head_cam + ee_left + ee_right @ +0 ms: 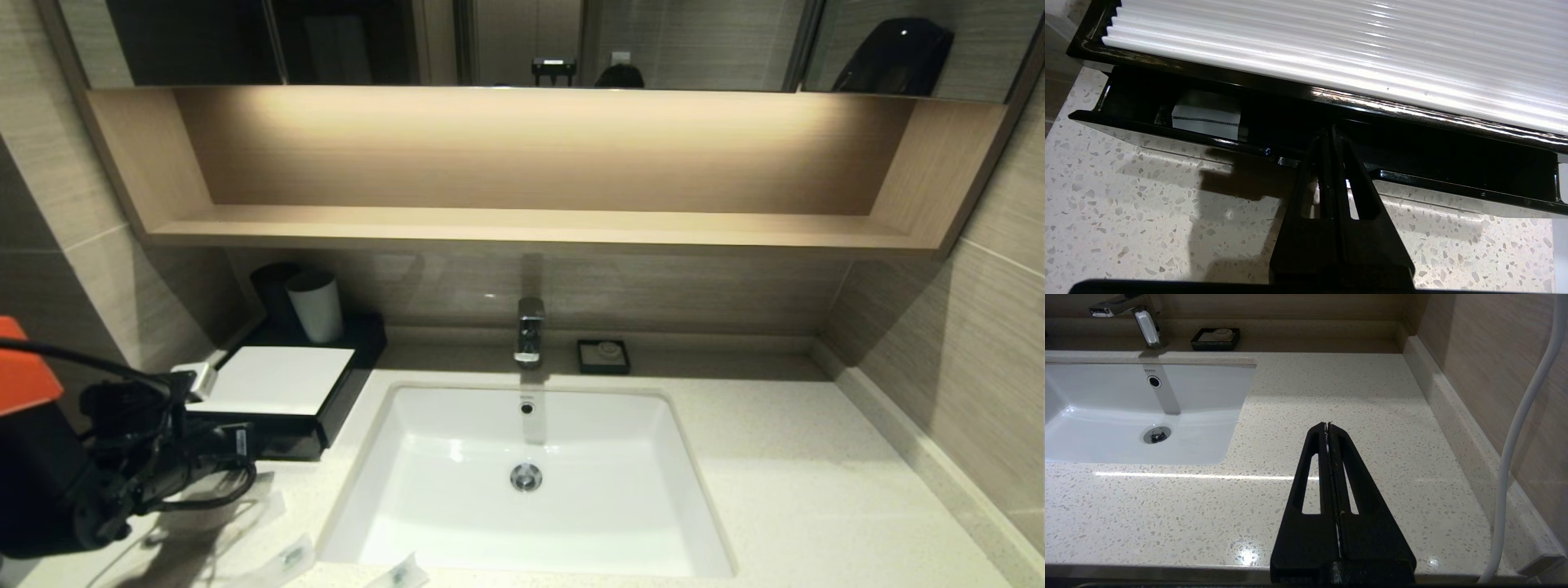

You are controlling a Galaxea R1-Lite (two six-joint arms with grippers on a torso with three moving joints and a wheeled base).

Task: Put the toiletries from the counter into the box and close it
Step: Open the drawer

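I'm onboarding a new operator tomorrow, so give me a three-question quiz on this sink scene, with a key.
1. True or false: the drawer of the box is fully closed.
2. Where is the left gripper? A) over the basin B) at the drawer's front edge C) on the shelf
3. Fill in: packets still lie on the ______ near the basin's front corner.

Key:
1. False; it stands partly pulled out, with a white item showing inside.
2. B; its fingers are shut there. The right gripper hangs shut over the bare counter.
3. Counter.
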